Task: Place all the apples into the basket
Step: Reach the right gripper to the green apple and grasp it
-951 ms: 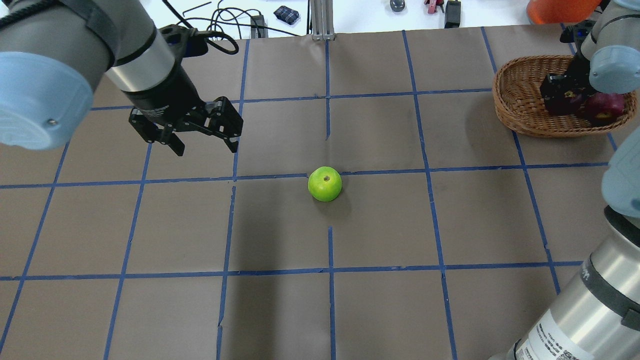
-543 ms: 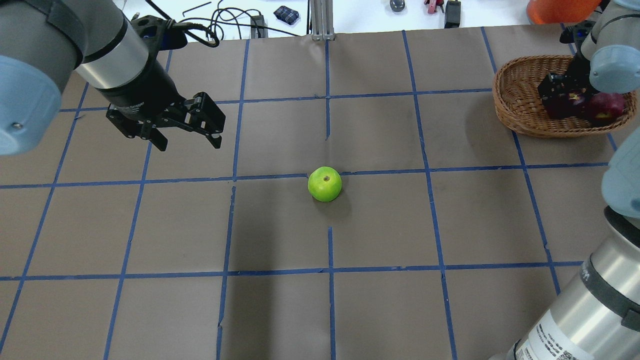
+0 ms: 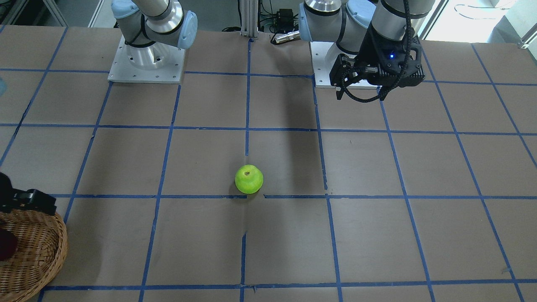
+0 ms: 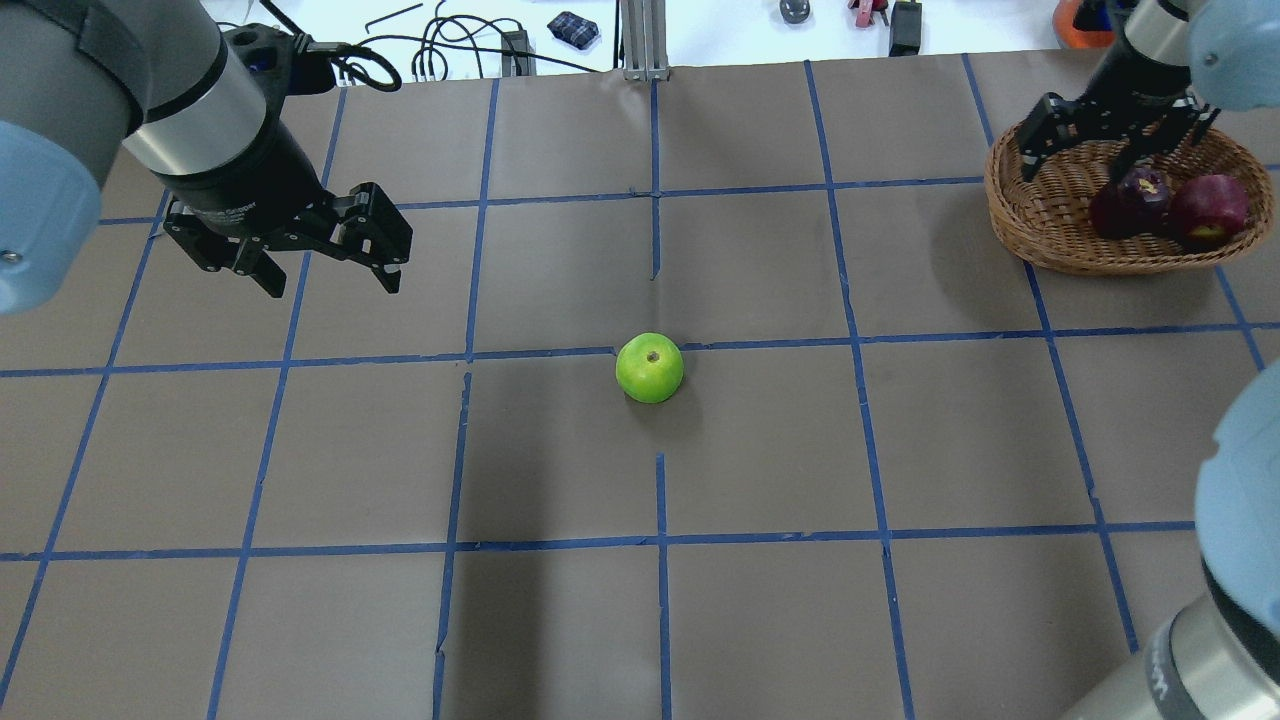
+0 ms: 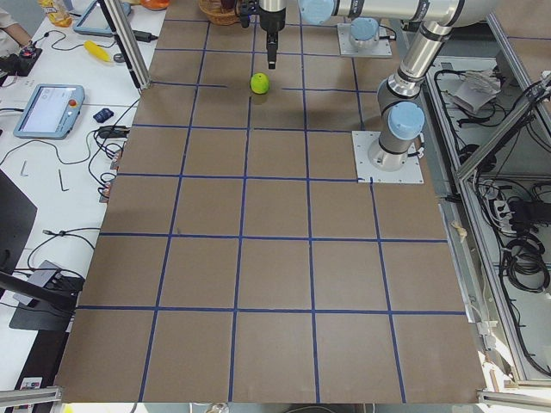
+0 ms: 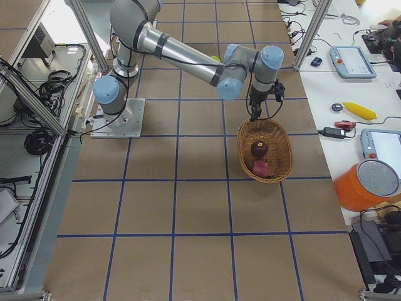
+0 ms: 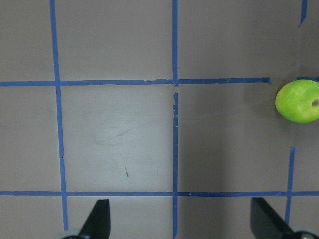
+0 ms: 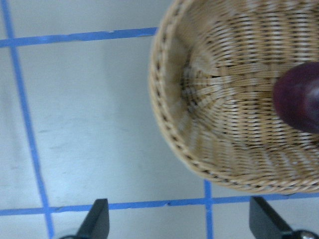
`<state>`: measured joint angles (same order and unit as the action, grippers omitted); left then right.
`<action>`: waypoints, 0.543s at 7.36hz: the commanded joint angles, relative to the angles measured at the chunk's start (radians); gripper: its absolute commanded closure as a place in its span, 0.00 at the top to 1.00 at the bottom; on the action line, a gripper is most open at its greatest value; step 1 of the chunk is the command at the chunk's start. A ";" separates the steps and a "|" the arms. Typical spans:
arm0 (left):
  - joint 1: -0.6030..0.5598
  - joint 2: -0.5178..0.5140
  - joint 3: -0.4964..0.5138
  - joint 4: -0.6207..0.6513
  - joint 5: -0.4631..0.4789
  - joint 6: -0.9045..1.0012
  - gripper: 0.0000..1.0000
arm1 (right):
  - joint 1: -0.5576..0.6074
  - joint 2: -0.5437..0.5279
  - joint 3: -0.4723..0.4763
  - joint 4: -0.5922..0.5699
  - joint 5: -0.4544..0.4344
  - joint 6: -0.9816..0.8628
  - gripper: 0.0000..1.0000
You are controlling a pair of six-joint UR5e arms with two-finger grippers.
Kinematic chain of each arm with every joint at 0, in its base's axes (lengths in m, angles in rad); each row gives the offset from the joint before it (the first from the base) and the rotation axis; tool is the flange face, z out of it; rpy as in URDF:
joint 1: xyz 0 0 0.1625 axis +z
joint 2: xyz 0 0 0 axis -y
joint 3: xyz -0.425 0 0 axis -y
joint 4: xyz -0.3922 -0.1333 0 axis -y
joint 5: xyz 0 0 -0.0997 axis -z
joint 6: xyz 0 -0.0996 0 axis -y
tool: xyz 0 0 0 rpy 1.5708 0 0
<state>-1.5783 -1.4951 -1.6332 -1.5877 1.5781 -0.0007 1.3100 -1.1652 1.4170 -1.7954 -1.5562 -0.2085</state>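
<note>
Left claw (image 4: 330, 280) spread apart; right claw (image 4: 1085, 165) spread above basket (image 4: 1060, 262); green apple (image 4: 650, 368) outside.

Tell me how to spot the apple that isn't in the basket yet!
Look at the big brown table crossed by blue tape lines. Alone in the open, beside a tape line, sits the green apple. It is bright lime, while the purple apple and the red apple lie together in the basket near the table's edge.
</note>
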 commanded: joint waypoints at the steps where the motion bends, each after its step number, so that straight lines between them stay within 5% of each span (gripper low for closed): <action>1: 0.000 0.004 -0.002 -0.002 0.003 0.007 1.00 | 0.270 -0.028 0.016 0.024 0.021 0.238 1.00; 3: 0.009 0.004 -0.004 -0.002 0.002 0.007 1.00 | 0.421 -0.004 0.095 -0.010 0.031 0.480 1.00; 4: 0.011 0.004 -0.004 -0.002 0.002 0.007 1.00 | 0.464 0.007 0.143 -0.112 0.116 0.545 1.00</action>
<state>-1.5718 -1.4912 -1.6364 -1.5892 1.5804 0.0057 1.6983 -1.1712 1.5022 -1.8188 -1.5085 0.2214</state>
